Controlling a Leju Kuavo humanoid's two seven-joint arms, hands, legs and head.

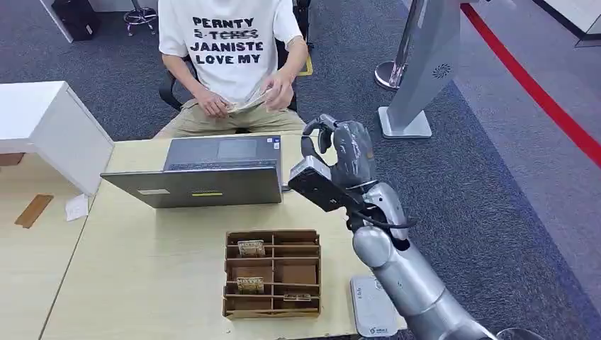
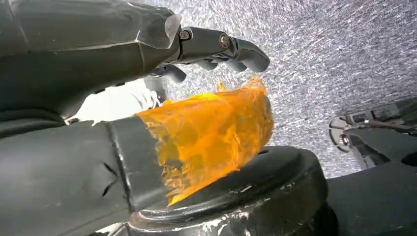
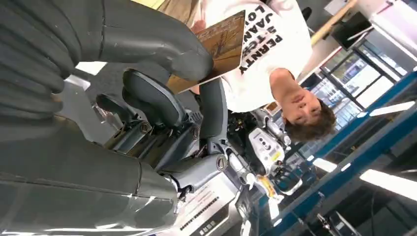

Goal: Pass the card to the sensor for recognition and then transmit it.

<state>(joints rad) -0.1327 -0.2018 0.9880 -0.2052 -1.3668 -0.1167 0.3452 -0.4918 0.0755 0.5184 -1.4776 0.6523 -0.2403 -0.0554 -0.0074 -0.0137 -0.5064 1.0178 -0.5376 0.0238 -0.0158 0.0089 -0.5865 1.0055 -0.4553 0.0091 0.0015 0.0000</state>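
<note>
My right hand is raised above the far right part of the wooden table, just right of the laptop. In the right wrist view this hand pinches a brown card between thumb and a finger, with the card pointing towards the seated person. A white flat sensor lies at the table's front right edge, beside my right forearm. A wooden card rack with several cards stands in front of me. My left hand, its thumb wrapped in orange tape, hangs over grey carpet and holds nothing.
An open grey laptop stands between the rack and the person, who holds a few cards in both hands. A white cabinet sits at the left. On the carpet to the right stands a grey kiosk.
</note>
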